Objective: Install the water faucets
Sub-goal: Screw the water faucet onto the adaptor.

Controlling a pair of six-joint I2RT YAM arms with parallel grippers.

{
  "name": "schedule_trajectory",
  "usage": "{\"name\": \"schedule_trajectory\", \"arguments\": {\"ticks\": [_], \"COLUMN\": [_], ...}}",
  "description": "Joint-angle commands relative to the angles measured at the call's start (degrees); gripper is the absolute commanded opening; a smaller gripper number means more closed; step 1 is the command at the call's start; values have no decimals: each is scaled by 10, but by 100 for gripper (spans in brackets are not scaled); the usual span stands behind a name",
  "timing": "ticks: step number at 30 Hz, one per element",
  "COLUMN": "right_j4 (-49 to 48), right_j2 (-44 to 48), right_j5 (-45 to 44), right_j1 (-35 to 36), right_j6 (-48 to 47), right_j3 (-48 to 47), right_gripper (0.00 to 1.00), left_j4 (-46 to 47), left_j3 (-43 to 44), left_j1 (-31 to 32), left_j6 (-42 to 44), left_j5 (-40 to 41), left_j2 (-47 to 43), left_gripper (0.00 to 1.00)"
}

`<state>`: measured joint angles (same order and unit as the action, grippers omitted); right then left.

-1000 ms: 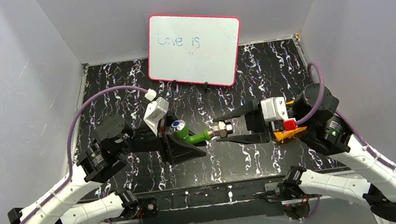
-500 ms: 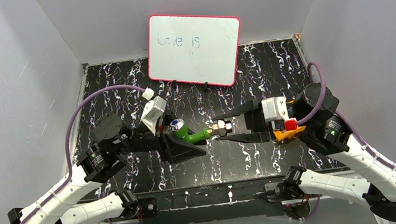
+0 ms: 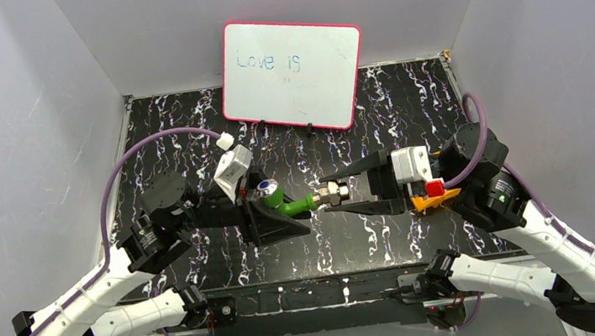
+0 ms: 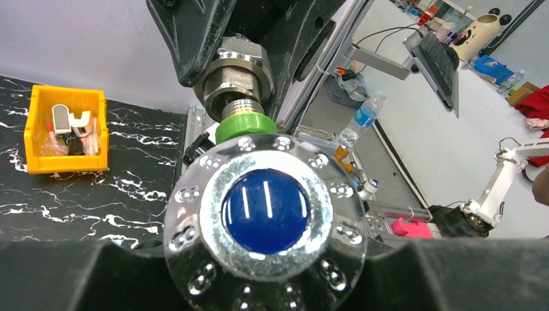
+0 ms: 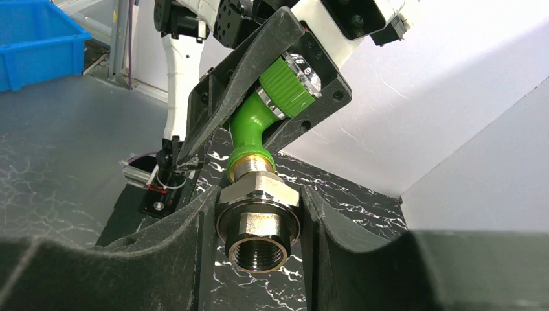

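Marbled tabletop [image 3: 404,97], tap [image 3: 292,205] well clear of edges

One green tap [image 3: 290,205], one whiteboard [image 3: 292,74]

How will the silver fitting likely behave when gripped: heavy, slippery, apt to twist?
The silver fitting looks solid metal, so probably heavy for its size and stiff. Its polished skin may slip, though hex flats held by the right gripper should resist twisting.

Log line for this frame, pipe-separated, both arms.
left gripper shut on green tap at knob | right gripper shut on metal fitting | tap end in fitting | both off table
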<state>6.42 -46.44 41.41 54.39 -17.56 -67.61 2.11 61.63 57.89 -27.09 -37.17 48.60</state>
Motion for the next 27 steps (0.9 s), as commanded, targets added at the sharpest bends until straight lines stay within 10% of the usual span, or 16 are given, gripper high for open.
{"name": "schedule_trajectory", "arguments": {"ticks": [1,27], "right_j4": [-1,-13], "right_j2": [-9,-25], "right_j5": [4,63], "right_j1": [1,1], "right_j6": [-20,43], "right_j3": [-34,-51], "right_gripper": [0,0], "left_j4": [20,-13], "left_j3": [7,18], "left_j1": [1,1], "left_j6": [3,13], "left_j5": [2,9], "left_j2": [0,8], "left_gripper": [0,0]}}
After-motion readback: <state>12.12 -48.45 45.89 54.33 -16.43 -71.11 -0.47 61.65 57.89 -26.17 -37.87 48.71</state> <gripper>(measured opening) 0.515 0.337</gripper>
